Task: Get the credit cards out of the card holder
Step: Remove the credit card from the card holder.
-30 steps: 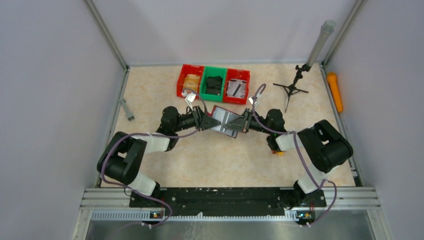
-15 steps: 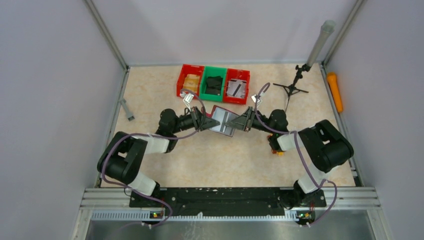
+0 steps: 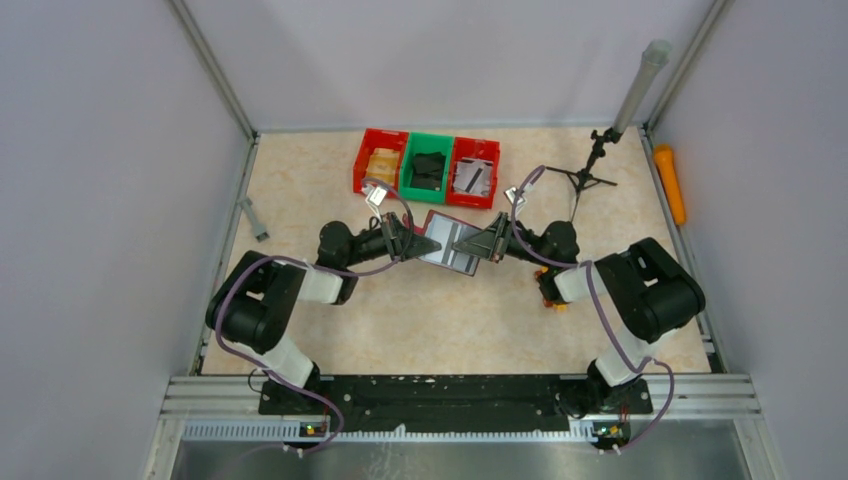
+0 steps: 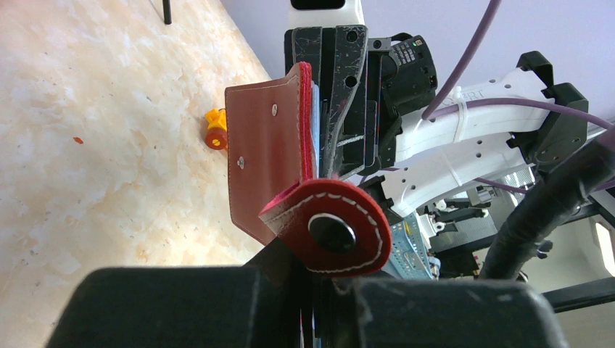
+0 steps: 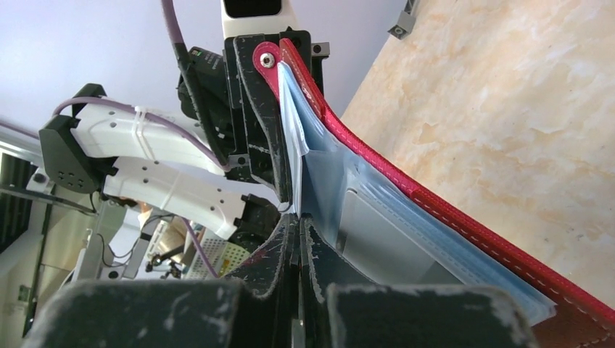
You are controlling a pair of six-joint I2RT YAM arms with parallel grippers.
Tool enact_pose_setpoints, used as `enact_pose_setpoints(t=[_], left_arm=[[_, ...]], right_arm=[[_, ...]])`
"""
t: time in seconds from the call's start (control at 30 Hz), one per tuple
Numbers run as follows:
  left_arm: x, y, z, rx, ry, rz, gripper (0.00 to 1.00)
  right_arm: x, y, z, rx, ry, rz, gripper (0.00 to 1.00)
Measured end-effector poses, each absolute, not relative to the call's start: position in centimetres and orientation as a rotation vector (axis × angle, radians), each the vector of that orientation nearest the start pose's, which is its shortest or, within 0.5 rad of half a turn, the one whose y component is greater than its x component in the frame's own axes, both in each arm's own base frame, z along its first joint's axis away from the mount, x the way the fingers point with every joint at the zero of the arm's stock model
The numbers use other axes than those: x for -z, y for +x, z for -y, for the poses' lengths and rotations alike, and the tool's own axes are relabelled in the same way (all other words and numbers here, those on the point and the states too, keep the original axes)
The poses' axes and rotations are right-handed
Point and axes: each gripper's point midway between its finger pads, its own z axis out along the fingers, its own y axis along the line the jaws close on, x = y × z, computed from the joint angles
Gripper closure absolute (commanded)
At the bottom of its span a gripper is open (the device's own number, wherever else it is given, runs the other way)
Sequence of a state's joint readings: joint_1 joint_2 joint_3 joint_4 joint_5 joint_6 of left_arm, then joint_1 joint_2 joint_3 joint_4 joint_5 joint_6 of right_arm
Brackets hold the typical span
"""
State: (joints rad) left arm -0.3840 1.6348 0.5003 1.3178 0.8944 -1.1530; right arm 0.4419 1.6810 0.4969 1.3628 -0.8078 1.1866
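Observation:
The maroon card holder (image 3: 450, 243) hangs open above the table between both grippers. My left gripper (image 3: 424, 243) is shut on its left edge. In the left wrist view the cover (image 4: 267, 156) stands upright, and its red snap flap (image 4: 335, 228) curls just above my left gripper (image 4: 316, 281). My right gripper (image 5: 299, 233) is shut on the thin edge of a silvery-blue sleeve (image 5: 294, 170) at the holder's right side (image 3: 486, 243). One of the credit cards (image 5: 384, 235), a grey one, shows inside a sleeve beside the right fingers.
Red (image 3: 380, 160), green (image 3: 428, 166) and red (image 3: 474, 172) bins stand in a row behind the holder. A small tripod (image 3: 584, 180) is at back right and an orange tool (image 3: 670, 183) lies along the right wall. A small yellow-orange toy (image 3: 552, 300) sits under the right arm.
The left jaws have closed on the holder's left edge and the left elbow has swung right. The right wrist has risen slightly. The holder stays between the grippers.

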Motion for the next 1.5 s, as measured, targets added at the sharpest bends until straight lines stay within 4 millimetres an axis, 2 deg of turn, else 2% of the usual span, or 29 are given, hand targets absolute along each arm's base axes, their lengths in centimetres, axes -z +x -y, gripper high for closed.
enact_pose_setpoints(t=[0.13, 0.37, 0.5, 0.57, 0.67, 0.7, 1.13, 1.33, 1.37, 1.43, 1.5], left_arm=[[-19.4, 26.4, 27.9, 1.803, 0.245, -1.734, 0.87], [-19.4, 26.5, 27.7, 1.807, 0.240, -1.735, 0.85], [-19.4, 26.7, 27.3, 1.805, 0.224, -1.734, 0.76], [-19.6, 26.8, 27.3, 1.805, 0.223, -1.728, 0.80], [-19.7, 26.8, 27.2, 1.806, 0.222, -1.723, 0.97], [-19.7, 26.8, 27.2, 1.805, 0.221, -1.722, 1.00], [-19.7, 26.8, 27.0, 1.813, 0.203, -1.724, 1.00], [-20.0, 27.1, 26.3, 1.813, 0.185, -1.704, 1.00], [-20.0, 27.2, 26.3, 1.814, 0.182, -1.704, 1.00], [-20.0, 27.2, 26.2, 1.815, 0.178, -1.703, 1.00], [-19.9, 27.2, 26.2, 1.818, 0.176, -1.705, 1.00]], right_arm=[[-18.7, 26.3, -29.4, -1.825, -0.172, -1.743, 1.00], [-18.6, 26.4, -29.0, -1.834, -0.153, -1.740, 1.00], [-18.4, 26.5, -28.7, -1.830, -0.137, -1.747, 1.00], [-18.4, 26.5, -28.7, -1.831, -0.135, -1.748, 1.00], [-18.2, 26.5, -28.7, -1.832, -0.130, -1.754, 1.00], [-18.2, 26.5, -28.7, -1.832, -0.129, -1.754, 1.00], [-18.1, 26.6, -28.6, -1.830, -0.126, -1.756, 1.00], [-17.5, 27.1, -27.8, -1.806, -0.079, -1.767, 1.00], [-17.5, 27.2, -27.8, -1.805, -0.078, -1.765, 0.98], [-17.5, 27.2, -27.8, -1.803, -0.076, -1.764, 0.82], [-17.6, 27.2, -27.8, -1.803, -0.077, -1.762, 0.71]])
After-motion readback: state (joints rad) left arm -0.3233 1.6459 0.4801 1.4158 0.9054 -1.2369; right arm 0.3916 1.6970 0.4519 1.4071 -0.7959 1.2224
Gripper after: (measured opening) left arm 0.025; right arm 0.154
